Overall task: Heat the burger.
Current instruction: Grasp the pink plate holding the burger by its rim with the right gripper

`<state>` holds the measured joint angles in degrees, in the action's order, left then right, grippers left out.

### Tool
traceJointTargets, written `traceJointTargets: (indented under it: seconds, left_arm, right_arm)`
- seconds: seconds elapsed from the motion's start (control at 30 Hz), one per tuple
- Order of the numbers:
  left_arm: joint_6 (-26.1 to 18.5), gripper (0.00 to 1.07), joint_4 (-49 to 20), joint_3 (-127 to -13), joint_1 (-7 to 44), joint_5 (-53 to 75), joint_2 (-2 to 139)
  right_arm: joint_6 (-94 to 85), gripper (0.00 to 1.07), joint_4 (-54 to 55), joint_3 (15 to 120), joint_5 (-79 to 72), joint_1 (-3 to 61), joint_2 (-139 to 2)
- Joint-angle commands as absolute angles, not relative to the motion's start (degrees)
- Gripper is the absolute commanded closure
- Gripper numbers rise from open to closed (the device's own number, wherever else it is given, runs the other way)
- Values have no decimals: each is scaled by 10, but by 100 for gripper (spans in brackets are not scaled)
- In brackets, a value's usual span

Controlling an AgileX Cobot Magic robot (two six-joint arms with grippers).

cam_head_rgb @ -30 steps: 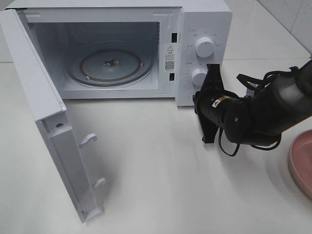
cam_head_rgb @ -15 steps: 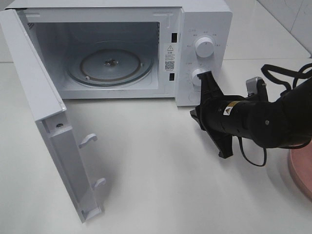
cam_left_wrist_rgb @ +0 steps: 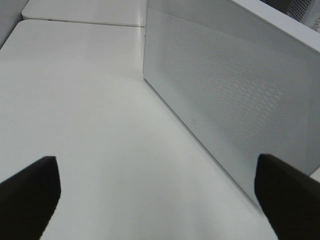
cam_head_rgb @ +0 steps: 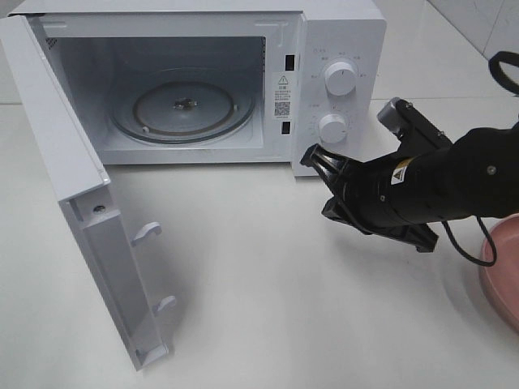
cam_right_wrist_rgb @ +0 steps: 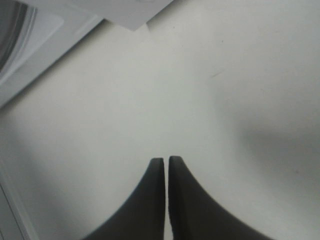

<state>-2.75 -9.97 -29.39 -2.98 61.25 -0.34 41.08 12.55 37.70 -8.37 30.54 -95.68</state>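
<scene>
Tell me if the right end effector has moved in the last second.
Yes. The right end effector has turned and moved away from beside the microwave's lower knob, now sitting below it, shut.

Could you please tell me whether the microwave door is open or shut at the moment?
Open. The microwave door is swung wide to the left, and the glass turntable inside shows, with nothing on it.

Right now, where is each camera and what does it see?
Exterior high: up high, looking down on table, open microwave, pink plate; right arm and shut right gripper show.
Left wrist: on left arm, facing a white perforated panel; tips of open left gripper show.
Right wrist: on right arm, facing the table.
Shared: high and right wrist both see right gripper.
</scene>
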Motion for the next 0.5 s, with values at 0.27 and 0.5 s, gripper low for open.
traceJointTargets:
  seconds: [0.27, 0.5]
  left_arm:
    - [-28, 9, -101, -294, -25, 608, -12]
    - [-28, 9, -101, -294, -25, 608, -12]
  right_arm:
    - [188, 102, 108, 377, 100, 303, -898]
    - [109, 98, 83, 378, 215, 303, -878]
